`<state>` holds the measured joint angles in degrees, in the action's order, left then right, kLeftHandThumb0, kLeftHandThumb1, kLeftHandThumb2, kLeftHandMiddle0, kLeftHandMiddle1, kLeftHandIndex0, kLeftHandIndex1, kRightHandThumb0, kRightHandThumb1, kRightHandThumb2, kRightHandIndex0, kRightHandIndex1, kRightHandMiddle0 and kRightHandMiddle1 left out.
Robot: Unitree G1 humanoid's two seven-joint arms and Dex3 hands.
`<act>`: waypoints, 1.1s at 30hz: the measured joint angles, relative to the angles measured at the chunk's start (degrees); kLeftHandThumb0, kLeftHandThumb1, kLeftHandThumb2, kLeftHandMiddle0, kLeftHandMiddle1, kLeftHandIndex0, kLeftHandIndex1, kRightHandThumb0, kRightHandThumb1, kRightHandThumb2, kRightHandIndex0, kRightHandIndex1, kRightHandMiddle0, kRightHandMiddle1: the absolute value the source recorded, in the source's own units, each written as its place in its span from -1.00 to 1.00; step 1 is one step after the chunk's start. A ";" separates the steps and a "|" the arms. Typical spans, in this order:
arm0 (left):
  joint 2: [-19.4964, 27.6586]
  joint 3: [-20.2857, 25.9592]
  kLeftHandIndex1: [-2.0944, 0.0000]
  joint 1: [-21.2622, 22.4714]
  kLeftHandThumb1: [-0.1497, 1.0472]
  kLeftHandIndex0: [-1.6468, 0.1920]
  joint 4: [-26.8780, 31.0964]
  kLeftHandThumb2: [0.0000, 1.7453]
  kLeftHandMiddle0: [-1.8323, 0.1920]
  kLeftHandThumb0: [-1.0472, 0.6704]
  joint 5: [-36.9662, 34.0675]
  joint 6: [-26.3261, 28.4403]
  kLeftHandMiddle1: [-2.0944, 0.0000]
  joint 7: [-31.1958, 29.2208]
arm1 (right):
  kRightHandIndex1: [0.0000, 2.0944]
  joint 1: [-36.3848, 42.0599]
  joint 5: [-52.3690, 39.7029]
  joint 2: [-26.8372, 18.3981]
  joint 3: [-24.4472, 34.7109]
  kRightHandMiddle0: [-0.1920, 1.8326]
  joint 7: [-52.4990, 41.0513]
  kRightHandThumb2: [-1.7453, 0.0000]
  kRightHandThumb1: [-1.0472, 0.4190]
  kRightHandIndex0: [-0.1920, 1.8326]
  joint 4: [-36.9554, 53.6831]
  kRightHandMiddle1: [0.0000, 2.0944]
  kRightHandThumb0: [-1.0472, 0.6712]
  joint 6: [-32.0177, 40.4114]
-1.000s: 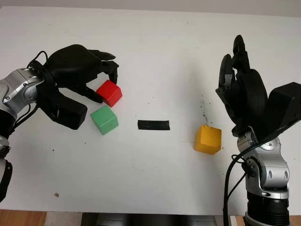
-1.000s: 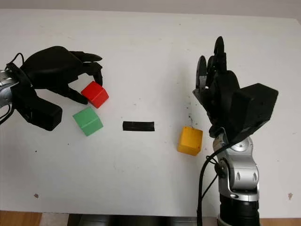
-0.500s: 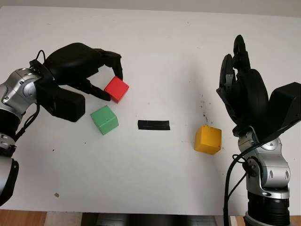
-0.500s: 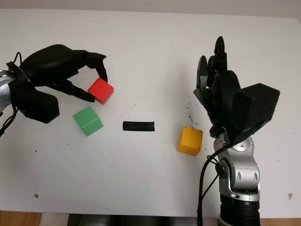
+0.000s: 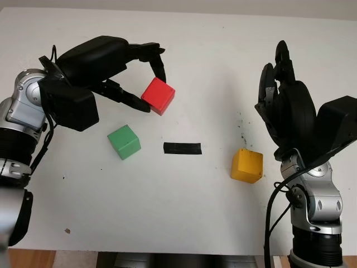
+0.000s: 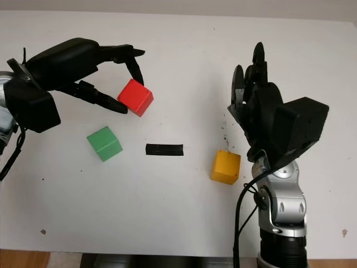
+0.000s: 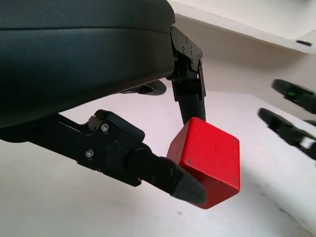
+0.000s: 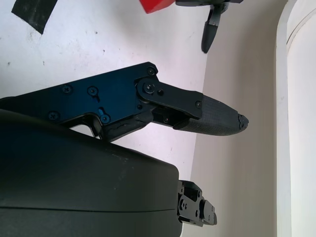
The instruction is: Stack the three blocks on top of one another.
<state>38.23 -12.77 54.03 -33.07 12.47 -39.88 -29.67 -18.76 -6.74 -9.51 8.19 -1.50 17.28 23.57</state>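
Note:
My left hand (image 5: 148, 84) is shut on the red block (image 5: 158, 95), pinching it between fingertips above the table; the same red block (image 7: 207, 165) sits tilted between black fingers in the left wrist view. Below it and to the left, the green block (image 5: 124, 141) lies on the white table (image 5: 184, 212). The yellow block (image 5: 246, 165) lies at the right, just in front of my right hand (image 5: 281, 84), which is open and raised upright above the table.
A strip of black tape (image 5: 182, 148) lies on the table between the green and yellow blocks. The right arm's silver column (image 5: 312, 218) rises at the bottom right.
The left hand has lifted the red block off the table and carried it up and to the right, away from the green block. The right hand has stayed put.

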 measured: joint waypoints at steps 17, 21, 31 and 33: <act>-7.06 -1.16 -0.80 -13.17 0.98 0.44 16.18 -0.94 0.58 -0.34 5.46 9.04 0.97 -1.38 | -1.00 0.09 -0.01 0.47 -0.08 -1.00 0.58 0.22 -1.00 -1.00 -0.01 -1.00 -0.60 -0.21; -7.13 -1.27 -0.82 -13.47 0.98 0.44 16.35 -0.94 0.58 -0.34 7.52 9.16 0.97 -0.54 | -1.00 0.11 -0.01 0.73 -0.03 -1.00 0.85 0.23 -1.00 -1.00 0.00 -1.00 -0.61 -0.28; -8.71 -2.31 -0.83 -13.33 0.96 0.49 13.75 -0.94 0.57 -0.31 9.82 8.67 0.97 1.63 | -1.00 0.44 -0.01 0.86 0.03 -1.00 1.56 0.23 -1.00 -1.00 0.20 -1.00 -0.60 -0.10; -8.97 -2.36 -0.81 -13.27 0.96 0.49 13.19 -0.94 0.56 -0.31 10.31 8.64 0.97 2.18 | -1.00 0.59 -0.03 0.86 0.03 -1.00 1.51 0.23 -1.00 -1.00 0.20 -1.00 -0.61 -0.12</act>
<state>29.26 -15.12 40.76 -19.87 22.79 -31.24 -27.48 -18.17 -6.77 -8.65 8.22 0.01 17.48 23.45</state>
